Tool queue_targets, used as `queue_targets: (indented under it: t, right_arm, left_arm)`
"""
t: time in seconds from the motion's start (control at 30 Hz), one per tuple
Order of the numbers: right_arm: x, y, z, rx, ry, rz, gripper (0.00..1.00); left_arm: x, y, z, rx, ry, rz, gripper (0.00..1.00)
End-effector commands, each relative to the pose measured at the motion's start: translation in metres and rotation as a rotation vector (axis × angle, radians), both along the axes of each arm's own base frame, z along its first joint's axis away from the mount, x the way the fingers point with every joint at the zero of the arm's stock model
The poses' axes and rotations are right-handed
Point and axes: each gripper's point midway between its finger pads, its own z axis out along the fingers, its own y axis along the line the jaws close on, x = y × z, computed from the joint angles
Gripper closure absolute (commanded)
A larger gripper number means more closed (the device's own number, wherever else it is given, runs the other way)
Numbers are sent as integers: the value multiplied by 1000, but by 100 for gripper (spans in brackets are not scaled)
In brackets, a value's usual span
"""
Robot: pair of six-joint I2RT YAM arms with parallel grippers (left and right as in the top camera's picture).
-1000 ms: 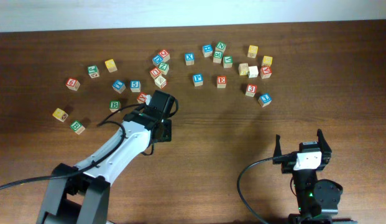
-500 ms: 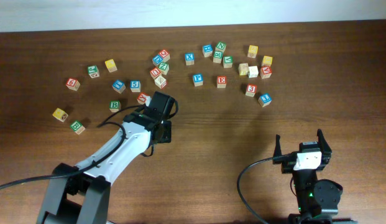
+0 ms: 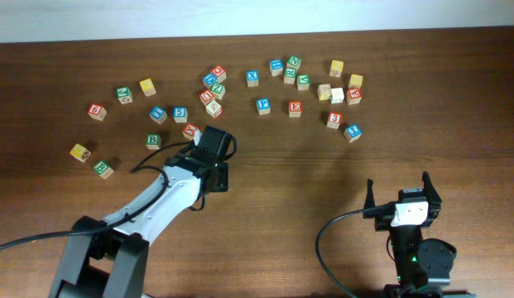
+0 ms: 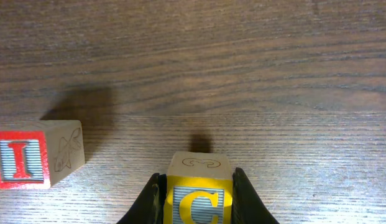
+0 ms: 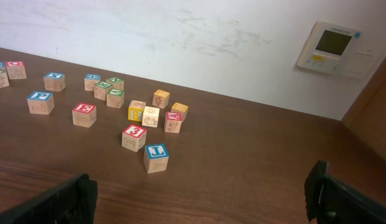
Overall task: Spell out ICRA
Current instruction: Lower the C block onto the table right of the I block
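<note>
The left pincer (image 4: pixel 197 200) is clamped on the C cube (image 4: pixel 199 198), a wooden block showing a yellow letter. Its black fingers (image 4: pixel 148 202) press the cube's left and right sides. From overhead the cube is hidden under the pincer head, which sits a little left of the middle of the bench (image 3: pixel 323 182), about halfway between the far and near edges. Whether the cube rests on the wood or hangs just above it cannot be told.

The I cube (image 4: pixel 22 163), with a red letter in a red frame, lies flat on the bench near the C cube, on its left in the wrist view. Bare wood shows between the two.

The red-printed A cube (image 3: pixel 353 95) lies in the cluster toward the far right corner, just beside a pale cube (image 3: pixel 338 94). The 3 cube (image 3: pixel 334 118) and T cube (image 3: pixel 352 131) lie a little closer to the near edge.

Several green-printed cubes (image 3: pixel 303 81) lie in the scatter along the far side. Their letters are too small to read, so which one bears the R cannot be told.

The right pincer (image 3: pixel 399 189) stands spread wide with nothing between its fingers. It is close to the near edge toward the right corner, well apart from every cube.
</note>
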Motion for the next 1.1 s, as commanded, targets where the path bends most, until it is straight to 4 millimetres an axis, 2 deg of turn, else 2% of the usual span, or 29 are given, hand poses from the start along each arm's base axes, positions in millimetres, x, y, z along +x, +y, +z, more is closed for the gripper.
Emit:
queue_targets:
  t: [0.0, 0.2, 0.3, 0.37, 0.5, 1.0, 1.07]
  right_arm:
    - [0, 1, -2, 4, 4, 8, 2]
    - [0, 1, -2, 4, 4, 8, 2]
    - [0, 1, -2, 4, 4, 8, 2]
    - [0, 1, -2, 4, 4, 8, 2]
    - [0, 1, -2, 4, 4, 8, 2]
    - [0, 2, -2, 4, 4, 8, 2]
    - [0, 1, -2, 4, 4, 8, 2]
  left_arm:
    - [-1, 3, -5, 19, 1, 15, 83]
    - [-1, 3, -5, 19, 0, 15, 81]
    - [-1, 3, -5, 19, 0, 15, 59]
    - [0, 3, -5, 19, 0, 15, 53]
    - [0, 2, -5, 17, -3, 15, 51]
    - [-5, 4, -7, 24, 20, 13, 63]
    - [-5, 4, -7, 24, 20, 13, 68]
